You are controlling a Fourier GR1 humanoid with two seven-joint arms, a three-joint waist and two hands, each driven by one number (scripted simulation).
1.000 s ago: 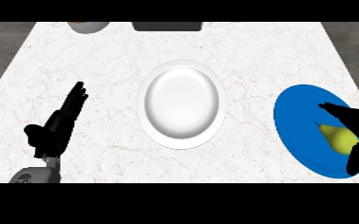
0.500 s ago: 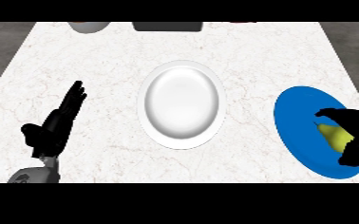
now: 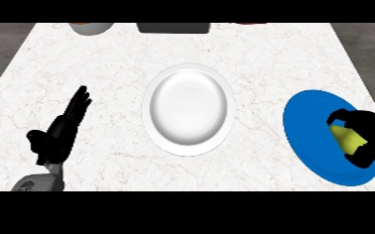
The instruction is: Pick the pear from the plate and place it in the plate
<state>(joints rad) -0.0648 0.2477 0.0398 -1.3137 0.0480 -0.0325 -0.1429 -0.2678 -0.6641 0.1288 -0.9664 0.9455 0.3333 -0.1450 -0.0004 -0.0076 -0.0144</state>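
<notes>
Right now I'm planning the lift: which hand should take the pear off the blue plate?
The right hand: it curls round the pear on the blue plate. The left hand rests open, far away.

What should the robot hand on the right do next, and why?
Probably lift. The right robot hand is curled round the pear, which sits low on the blue plate. Raising it a little should clear the rim before carrying it left to the white plate, which holds nothing.

White marbled surface (image 3: 110, 54) fills the view, faint veins running across it; dark grey floor (image 3: 15, 34) shows past both far corners; light falls even.
</notes>
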